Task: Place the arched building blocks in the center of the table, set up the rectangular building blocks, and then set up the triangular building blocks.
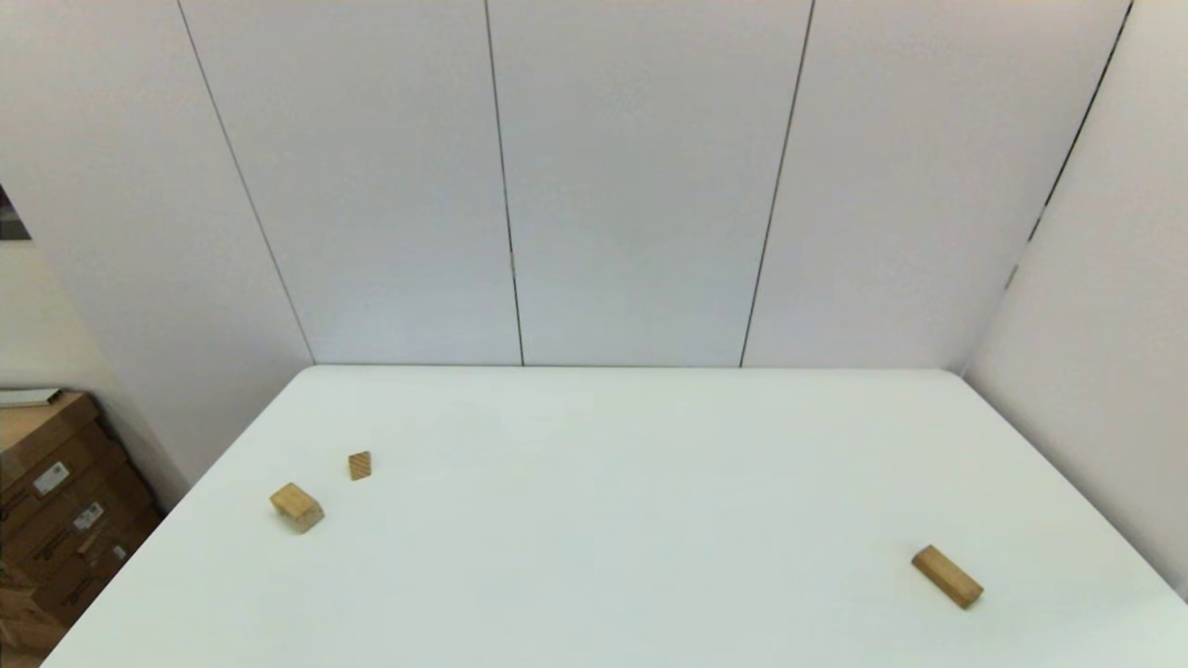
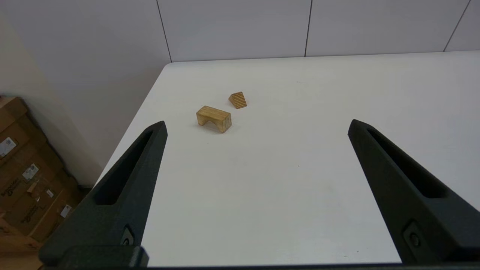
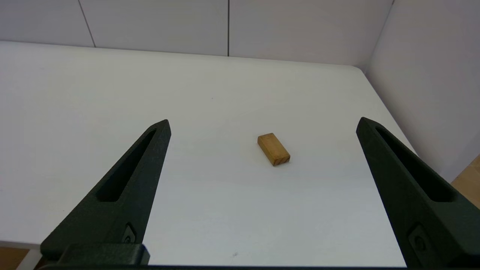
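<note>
The arched block (image 1: 297,507) sits at the head view's lower left, arch side down, its long axis running diagonally. The triangular block (image 1: 360,465) lies just beside it. The rectangular block (image 1: 947,576) lies flat at lower right, angled diagonally. Left gripper (image 2: 257,127) and right gripper (image 3: 262,123) both gape wide, empty, over the table (image 1: 613,520).

Striped brown triangular block (image 2: 237,100), white table (image 2: 300,157)

A large white smooth-topped table (image 1: 613,520) carries three wooden pieces, all well apart from its centre. On the left side lies a short, chunky light-wood arched block (image 1: 297,507), with a small striped-grain triangular wooden prism (image 1: 360,465) near it, farther back and not touching. A long, slim tan wooden bar (image 1: 947,576) lies flat and angled near the right front corner.
</note>
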